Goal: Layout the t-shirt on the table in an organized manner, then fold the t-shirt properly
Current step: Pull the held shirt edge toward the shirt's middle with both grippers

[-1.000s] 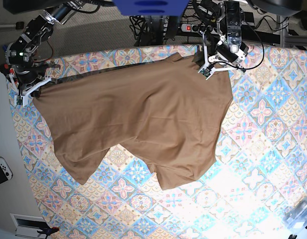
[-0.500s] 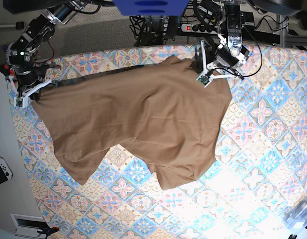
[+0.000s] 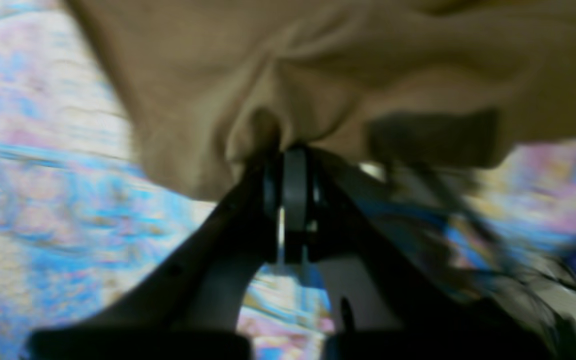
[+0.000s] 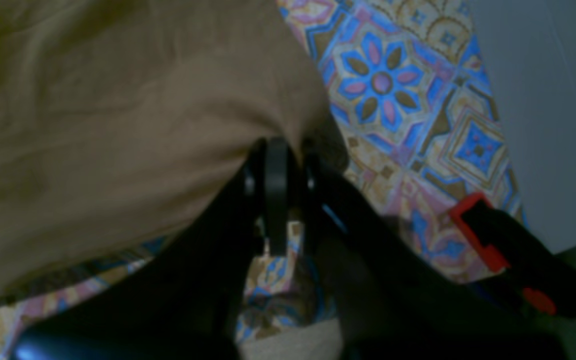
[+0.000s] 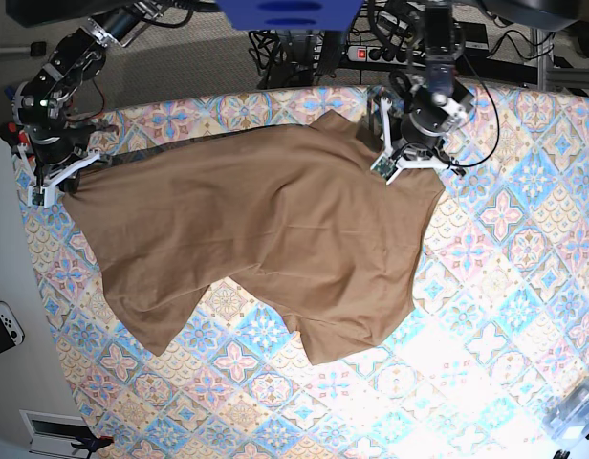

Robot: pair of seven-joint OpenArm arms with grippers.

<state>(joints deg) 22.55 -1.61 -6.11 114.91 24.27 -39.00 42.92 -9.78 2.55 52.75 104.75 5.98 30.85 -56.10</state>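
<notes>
The tan-brown t-shirt (image 5: 266, 229) lies spread across the patterned table (image 5: 505, 287), its lower part hanging in two lobes toward the near side. In the base view my left gripper (image 5: 388, 170) holds the shirt's far right corner. The left wrist view shows that left gripper (image 3: 288, 150) shut, with a bunched fold of the t-shirt (image 3: 318, 65) pinched at the tips. My right gripper (image 5: 48, 191) grips the far left corner near the table's edge. In the right wrist view the right gripper (image 4: 280, 147) is shut on the t-shirt's (image 4: 118, 100) edge above the table (image 4: 393, 90).
A red-and-black clamp (image 4: 508, 250) sits at the table's edge beside my right gripper. A white game controller (image 5: 3, 325) lies off the table at the left. A clear plastic object (image 5: 577, 411) sits at the near right corner. A power strip and cables (image 5: 371, 53) run behind the table.
My left gripper has moved a little toward the near side and leftward in the base view, carrying its shirt corner along. The right gripper has hardly moved.
</notes>
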